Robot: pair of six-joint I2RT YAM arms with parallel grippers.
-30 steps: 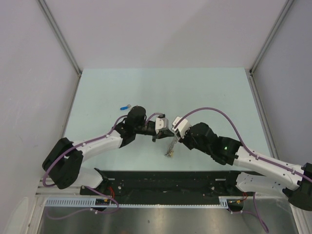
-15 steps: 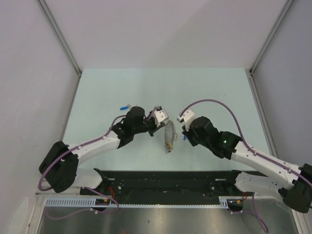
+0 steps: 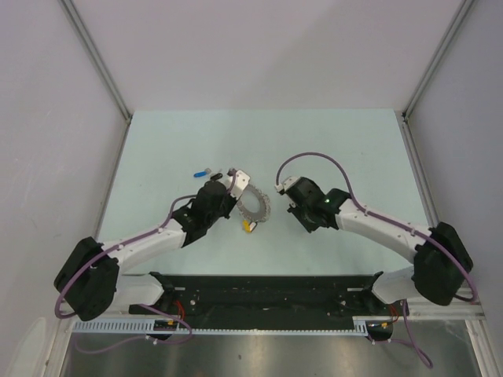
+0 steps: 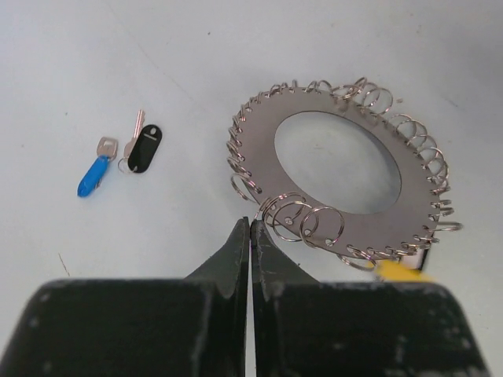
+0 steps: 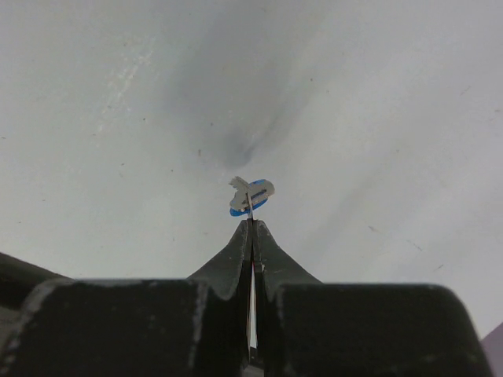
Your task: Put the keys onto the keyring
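The keyring [image 4: 357,226], a flat grey ring fringed with wire loops, shows face-on in the left wrist view and in the top view [image 3: 253,208]. A yellow-headed key [image 4: 397,269] hangs from its near rim. My left gripper [image 4: 250,224] is shut, its tips at a wire loop on the ring's near-left edge. A blue-headed key [image 4: 93,174] and a black-headed key [image 4: 144,148] lie together on the table to the left. My right gripper [image 5: 251,224] is shut on another blue-headed key [image 5: 253,195], which sticks out past its tips, right of the ring [image 3: 287,196].
The pale green table [image 3: 338,149] is walled by white panels at the back and both sides. The loose blue key [image 3: 203,171] lies left of my left wrist. A black rail [image 3: 267,287] runs along the near edge.
The left gripper has moved left and back with the keyring, which has turned from edge-on to face-on. The right gripper has drawn apart from the ring and moved lower.
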